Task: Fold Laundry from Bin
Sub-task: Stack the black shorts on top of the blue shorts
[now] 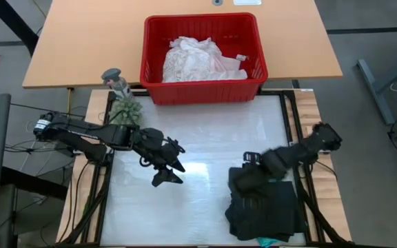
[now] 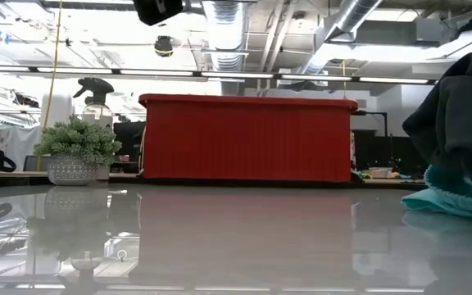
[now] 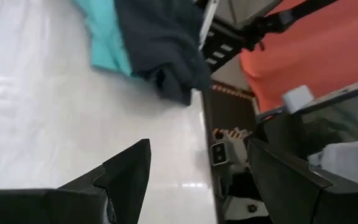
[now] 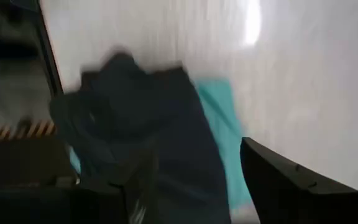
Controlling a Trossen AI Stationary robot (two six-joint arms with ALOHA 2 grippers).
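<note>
High view: right claw (image 1: pixel 248 180) over the black garment (image 1: pixel 267 210) — spread unclear — teal garment (image 1: pixel 267 242) mostly hidden; left claw (image 1: pixel 169 169) wide.

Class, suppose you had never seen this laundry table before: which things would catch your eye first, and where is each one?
First comes the red bin at the table's far edge, with white laundry heaped inside. Next is the black garment lying over a teal garment at the near right corner, with the right gripper above it. The left gripper hovers over bare table, fingers apart.
</note>
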